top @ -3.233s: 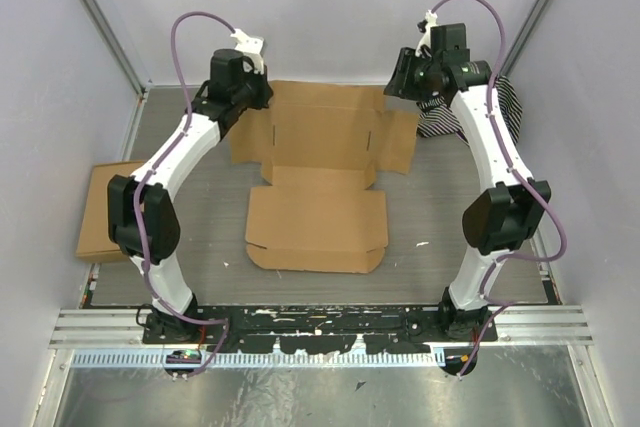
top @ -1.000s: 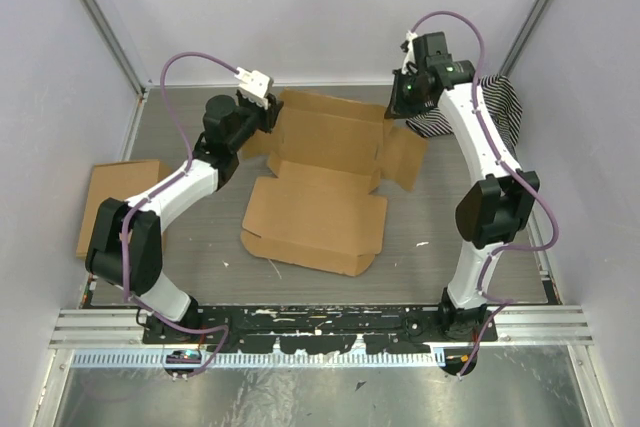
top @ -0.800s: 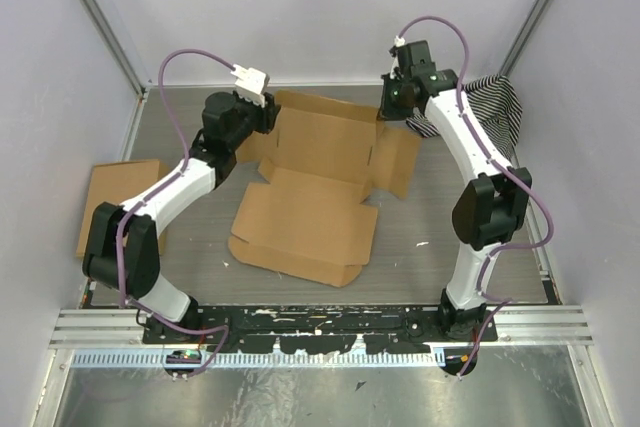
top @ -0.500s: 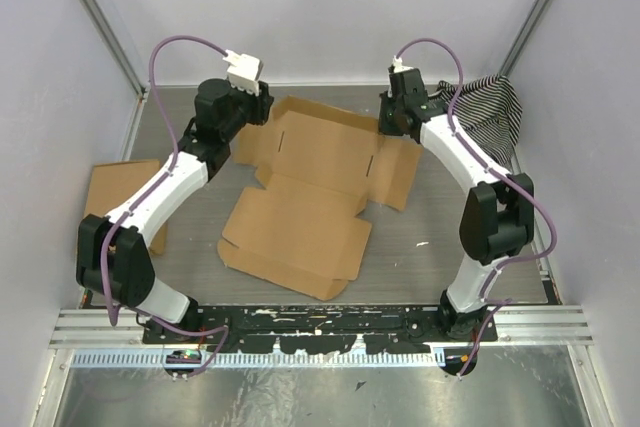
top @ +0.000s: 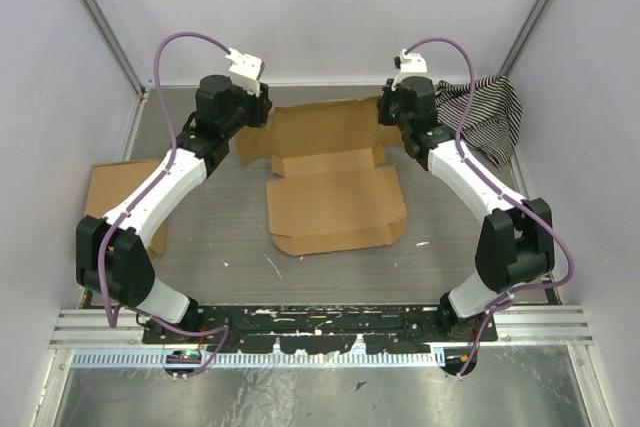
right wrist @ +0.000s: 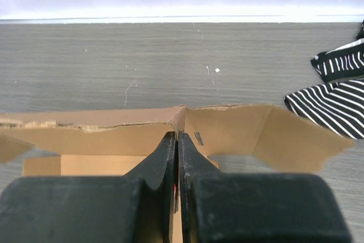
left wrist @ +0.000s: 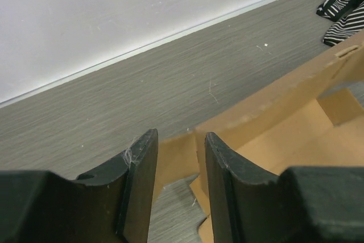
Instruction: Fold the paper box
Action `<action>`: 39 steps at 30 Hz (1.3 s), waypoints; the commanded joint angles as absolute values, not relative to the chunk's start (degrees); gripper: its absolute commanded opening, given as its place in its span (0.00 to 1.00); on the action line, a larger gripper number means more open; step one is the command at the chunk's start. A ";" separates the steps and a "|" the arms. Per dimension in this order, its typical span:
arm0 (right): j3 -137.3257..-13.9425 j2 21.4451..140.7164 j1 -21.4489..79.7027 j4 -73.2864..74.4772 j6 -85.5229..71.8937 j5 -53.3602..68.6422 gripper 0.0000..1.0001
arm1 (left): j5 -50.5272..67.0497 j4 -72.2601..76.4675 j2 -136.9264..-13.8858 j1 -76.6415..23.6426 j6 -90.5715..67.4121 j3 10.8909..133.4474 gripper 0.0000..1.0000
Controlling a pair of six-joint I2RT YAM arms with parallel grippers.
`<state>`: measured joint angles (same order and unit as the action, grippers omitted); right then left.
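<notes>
- The paper box (top: 335, 207) lies centred near the far edge of the surface (top: 210, 237), no longer skewed, and its rear panel now stands up.
- Right gripper (right wrist: 176, 136) stays clamped on that panel's top edge.
- Left gripper (left wrist: 180, 138) has opened beside the panel's left end, probably to regrip.

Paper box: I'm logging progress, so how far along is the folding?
Done: the rear wall of the paper box stands raised. In hand: the right hand pinches its top edge, shut; the left hand is open at its left end. Left: the side flap splays outward and the front panel lies flat.
</notes>
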<state>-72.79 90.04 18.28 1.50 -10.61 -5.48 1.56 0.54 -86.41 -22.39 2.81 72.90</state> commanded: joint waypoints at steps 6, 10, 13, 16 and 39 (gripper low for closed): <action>-70.72 89.56 19.90 -9.13 -9.09 -7.30 0.06 | 4.01 -1.39 -87.30 -22.54 -0.26 75.26 0.43; -70.73 89.79 20.21 -8.13 -10.06 -7.20 0.06 | 5.45 -4.01 -85.92 -22.50 -3.76 75.93 0.40; -72.44 90.72 20.16 -6.00 -11.17 -6.83 0.07 | 7.51 -5.76 -84.15 -22.50 -6.77 75.96 0.39; -75.09 91.95 20.21 -3.56 -12.34 -7.00 0.07 | 8.73 -9.28 -82.95 -22.59 -7.58 76.98 0.38; -83.81 97.77 20.21 5.73 -15.64 -6.17 0.07 | 5.12 -36.83 -94.62 -22.78 -7.03 94.00 0.34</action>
